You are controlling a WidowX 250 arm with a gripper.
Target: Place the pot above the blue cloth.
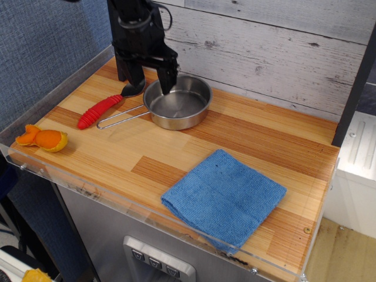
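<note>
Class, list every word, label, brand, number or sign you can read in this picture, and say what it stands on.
None can be read. The three small grey buttons on the panel below the wooden table bear marks too small to read. The shiny steel pot and blue terry cloth carry no text.

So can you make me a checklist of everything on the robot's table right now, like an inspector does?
Surface: wooden tabletop with a clear plastic edge, dry and flat.
Job's things: steel pot at the back, handle pointing left; blue cloth at the front right, folded flat, apart from the pot.
Clutter: red-handled spoon left of the pot; orange toy at the left edge.
Pincer: black pincer open, straddling the pot's back-left rim, one finger inside the pot, one outside.
Cables: one black cable loop by the arm's top.
Surroundings: grey plank wall behind, blue textured panel on the left.
</note>
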